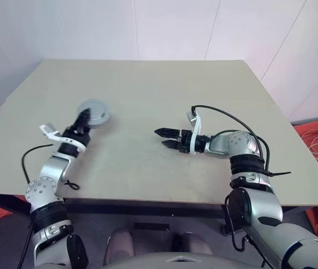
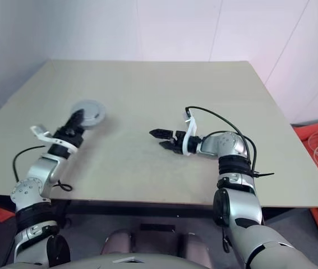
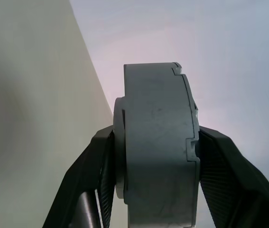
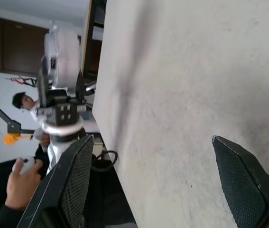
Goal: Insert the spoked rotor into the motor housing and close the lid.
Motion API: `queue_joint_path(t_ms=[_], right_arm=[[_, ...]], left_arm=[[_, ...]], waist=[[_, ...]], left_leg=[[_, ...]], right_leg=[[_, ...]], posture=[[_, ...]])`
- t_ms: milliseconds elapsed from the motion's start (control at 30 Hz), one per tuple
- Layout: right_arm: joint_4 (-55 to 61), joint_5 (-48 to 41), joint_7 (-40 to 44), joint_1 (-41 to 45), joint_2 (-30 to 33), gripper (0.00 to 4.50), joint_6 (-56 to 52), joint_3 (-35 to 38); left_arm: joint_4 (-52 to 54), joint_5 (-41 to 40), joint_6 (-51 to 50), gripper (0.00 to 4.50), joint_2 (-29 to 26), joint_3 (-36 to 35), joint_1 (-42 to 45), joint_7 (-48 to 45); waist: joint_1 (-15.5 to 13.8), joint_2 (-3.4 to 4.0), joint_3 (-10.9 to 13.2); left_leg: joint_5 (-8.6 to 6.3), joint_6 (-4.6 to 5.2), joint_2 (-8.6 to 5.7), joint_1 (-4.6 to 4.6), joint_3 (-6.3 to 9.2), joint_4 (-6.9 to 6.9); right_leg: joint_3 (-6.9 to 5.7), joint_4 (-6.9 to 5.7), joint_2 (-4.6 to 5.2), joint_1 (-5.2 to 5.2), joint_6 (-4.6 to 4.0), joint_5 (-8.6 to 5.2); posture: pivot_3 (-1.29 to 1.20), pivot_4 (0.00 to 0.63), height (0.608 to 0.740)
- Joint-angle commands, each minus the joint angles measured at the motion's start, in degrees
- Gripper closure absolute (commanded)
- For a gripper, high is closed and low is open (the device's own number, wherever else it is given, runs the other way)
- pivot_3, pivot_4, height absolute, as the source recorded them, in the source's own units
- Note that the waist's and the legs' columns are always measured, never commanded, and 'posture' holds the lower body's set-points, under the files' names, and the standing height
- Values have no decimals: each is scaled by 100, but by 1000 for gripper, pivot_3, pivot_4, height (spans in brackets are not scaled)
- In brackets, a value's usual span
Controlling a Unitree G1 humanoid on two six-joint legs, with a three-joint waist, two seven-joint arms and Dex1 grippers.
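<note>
Lid (image 1: 95, 111) clamped edge-on with the motor housing in left hand (image 1: 83, 120), above the desk (image 1: 147, 89) at its left; right hand (image 1: 167, 138) wide and empty mid-desk; best lowered flat and level before letting go.

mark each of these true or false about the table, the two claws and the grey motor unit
1. The left claw grips the grey round motor unit edge-on. True.
2. The right claw holds a silver spoked wheel. False: it is open and holds nothing.
3. The right claw sits above the table, near its middle. True.
4. Both claws clamp the unit together. False: the left alone holds it; the right is well apart from it.
5. A person's hand appears in the right wrist view. True.
</note>
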State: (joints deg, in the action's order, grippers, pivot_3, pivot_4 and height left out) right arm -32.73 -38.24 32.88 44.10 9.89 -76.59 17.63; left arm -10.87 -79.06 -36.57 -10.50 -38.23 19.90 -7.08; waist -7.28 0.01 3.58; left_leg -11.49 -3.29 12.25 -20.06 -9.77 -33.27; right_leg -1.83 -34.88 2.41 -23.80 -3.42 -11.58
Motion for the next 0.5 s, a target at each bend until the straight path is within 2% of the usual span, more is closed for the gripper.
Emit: queue_joint_path(t_ms=[33, 233, 367, 500], right_arm=[[340, -68, 173, 101, 93, 0, 88, -151], [964, -163, 414, 29, 198, 0, 113, -500], [1480, -224, 647, -59, 315, 0, 62, -785], [1674, -325, 663, -6, 316, 0, -72, -728]], left_arm=[[-215, 310, 625, 2390, -204, -234, 385, 128], [-939, 880, 1266, 2390, -337, -415, 742, 520], [-1298, 927, 1407, 2390, -308, -600, 957, 775], [-1659, 861, 1366, 2390, -237, -784, 1123, 1192]], waist=[[-9, -2, 0], [-26, -24, 2], [-58, -41, 2], [-85, -43, 1]], left_leg=[[0, 0, 0, -1, 2, -1], [0, 0, 1, -1, 8, -8], [0, 0, 1, -3, 19, -12], [0, 0, 0, 5, 34, -15]], right_leg=[[-1, 0, 0, 0, 1, 0], [-5, -1, 0, 5, 6, 3], [-14, 0, 1, 13, 9, 5], [-26, 2, 2, 32, 9, 5]], posture=[[0, 0, 740], [0, 0, 740], [0, 0, 740], [0, 0, 740]])
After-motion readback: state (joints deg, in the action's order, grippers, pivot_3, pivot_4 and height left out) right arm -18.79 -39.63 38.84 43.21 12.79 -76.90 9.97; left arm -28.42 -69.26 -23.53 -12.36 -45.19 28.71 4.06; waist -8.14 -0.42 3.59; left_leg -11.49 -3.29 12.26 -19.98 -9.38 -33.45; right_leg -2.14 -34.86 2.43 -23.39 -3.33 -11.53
